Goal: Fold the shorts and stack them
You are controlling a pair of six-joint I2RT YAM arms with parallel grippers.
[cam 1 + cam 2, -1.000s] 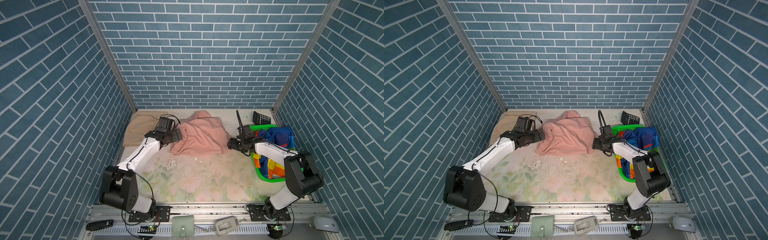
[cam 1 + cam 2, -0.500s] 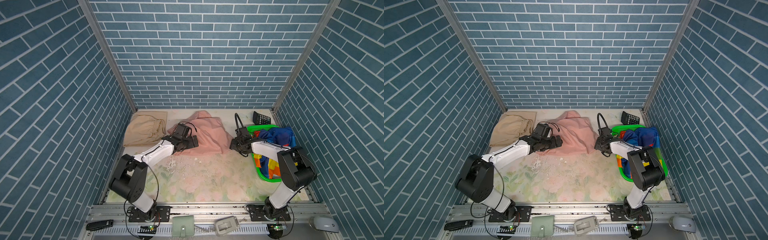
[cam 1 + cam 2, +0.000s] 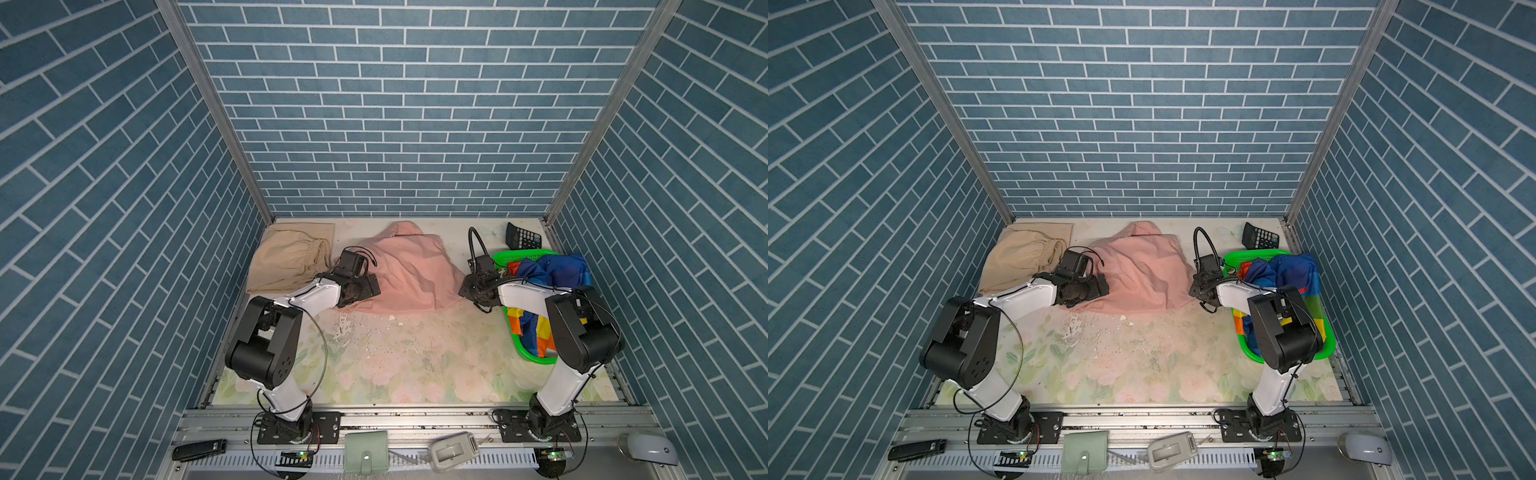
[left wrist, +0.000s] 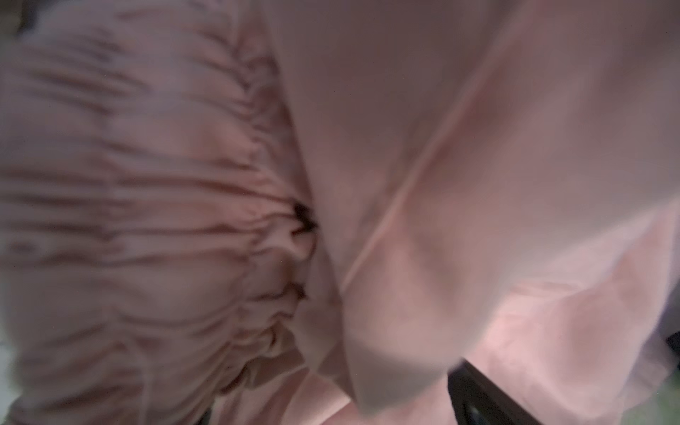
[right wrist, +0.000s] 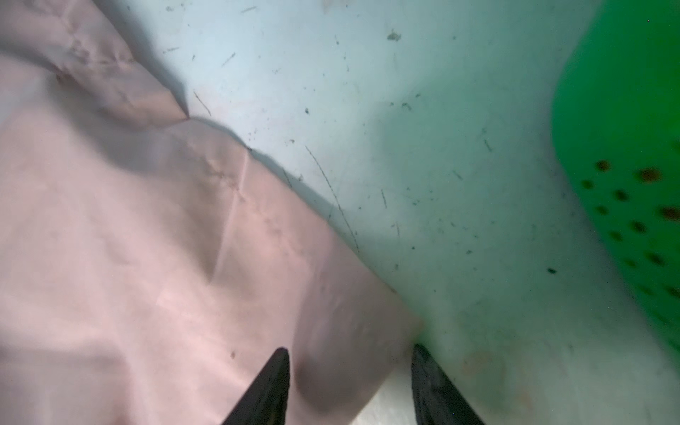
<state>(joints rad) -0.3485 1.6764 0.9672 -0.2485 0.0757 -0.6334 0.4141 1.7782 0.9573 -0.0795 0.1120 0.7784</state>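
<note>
The salmon pink shorts (image 3: 409,270) (image 3: 1142,274) lie crumpled at the back middle of the table. My left gripper (image 3: 371,286) (image 3: 1103,286) stands open, pressed against their left side. The left wrist view is filled with pink cloth (image 4: 478,147) and its gathered waistband, with one dark finger (image 4: 478,397) showing. My right gripper (image 3: 464,291) (image 5: 349,368) is at the right corner of the pink cloth (image 5: 147,257), and its jaws stand apart astride that corner. The beige shorts (image 3: 291,262) lie folded at the back left. The rainbow-striped shorts (image 3: 552,270) lie in the basket.
A green mesh basket (image 3: 536,361) (image 5: 625,147) stands along the right edge, close beside my right gripper. A black calculator (image 3: 523,237) leans at the back right corner. White crumbs litter the flowered mat (image 3: 395,365) in front of the pink shorts.
My left gripper has moved from beside the beige shorts, rightward and nearer, onto the pink shorts' left side. My right gripper's jaws have narrowed around the pink corner.
</note>
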